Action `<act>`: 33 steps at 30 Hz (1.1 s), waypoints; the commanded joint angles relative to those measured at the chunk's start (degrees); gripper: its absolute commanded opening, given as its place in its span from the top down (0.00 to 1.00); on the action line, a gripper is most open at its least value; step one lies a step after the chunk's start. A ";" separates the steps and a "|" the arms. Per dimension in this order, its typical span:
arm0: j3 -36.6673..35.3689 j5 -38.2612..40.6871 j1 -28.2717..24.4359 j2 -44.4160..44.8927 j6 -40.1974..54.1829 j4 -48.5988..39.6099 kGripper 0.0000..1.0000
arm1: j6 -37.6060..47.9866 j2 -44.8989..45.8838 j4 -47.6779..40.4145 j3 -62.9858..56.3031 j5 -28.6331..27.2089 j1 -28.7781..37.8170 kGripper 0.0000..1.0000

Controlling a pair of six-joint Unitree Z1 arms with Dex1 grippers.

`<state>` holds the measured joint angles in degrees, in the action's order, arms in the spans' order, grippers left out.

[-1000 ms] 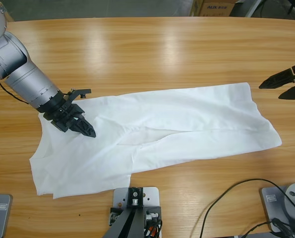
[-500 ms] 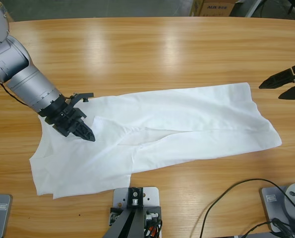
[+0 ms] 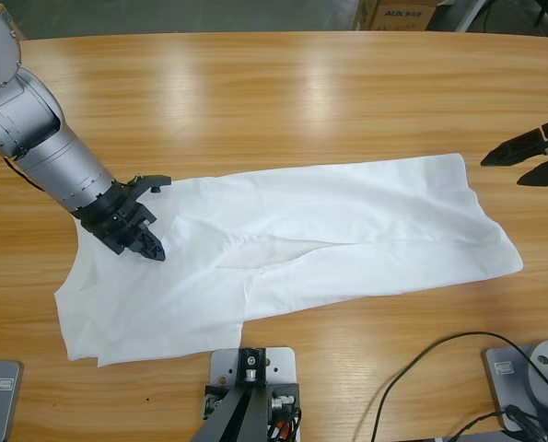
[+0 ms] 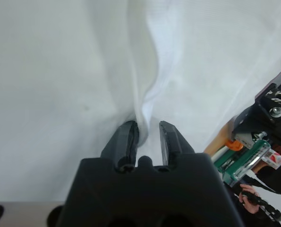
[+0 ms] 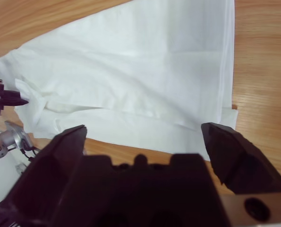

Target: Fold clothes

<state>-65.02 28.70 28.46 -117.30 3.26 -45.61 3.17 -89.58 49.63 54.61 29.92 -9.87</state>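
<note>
Closing on a ridge of the thin white cotton T-shirt [image 3: 301, 244], the left hand [image 3: 154, 247] gathers fabric for folding. Right hand [image 3: 522, 161] waits agape and empty beyond the shirt's far hem, over the wooden desk [image 3: 255, 101].

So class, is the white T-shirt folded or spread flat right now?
Partly folded: the T-shirt lies as a long strip with layered edges and a crease along its middle, one end still wider.

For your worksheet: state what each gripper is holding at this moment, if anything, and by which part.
The left gripper is still closing on a raised fold of the white T-shirt near its left end. The right gripper holds nothing, jaws open beside the shirt.
</note>
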 commanded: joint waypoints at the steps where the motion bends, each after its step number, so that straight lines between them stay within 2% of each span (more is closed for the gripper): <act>1: -0.02 -2.50 1.50 -0.46 1.38 2.40 1.00 | -0.53 -1.99 -0.76 -1.53 -0.12 0.73 0.00; 8: -2.57 -3.19 2.48 7.33 2.72 0.94 1.00 | -0.53 -2.53 -0.85 -1.53 -0.02 0.73 0.00; 13: -9.00 -7.25 2.82 8.37 5.44 -4.72 1.00 | -0.53 -3.09 -0.85 -1.44 0.05 0.73 0.00; 19: -21.50 -9.38 2.83 2.13 9.57 -11.36 1.00 | -0.53 -3.58 -0.94 -1.35 0.05 0.73 0.00; 25: -30.26 -10.50 2.83 -4.22 11.72 -16.27 1.00 | -0.53 -3.80 -0.94 -1.33 0.05 0.73 0.00; 33: -31.17 -8.67 3.69 -7.84 15.73 -20.86 1.00 | -0.53 -4.20 -0.94 -1.25 0.00 0.73 0.00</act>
<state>-95.87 19.21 31.03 -119.63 15.44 -62.01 3.17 -91.22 49.48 54.60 29.92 -9.87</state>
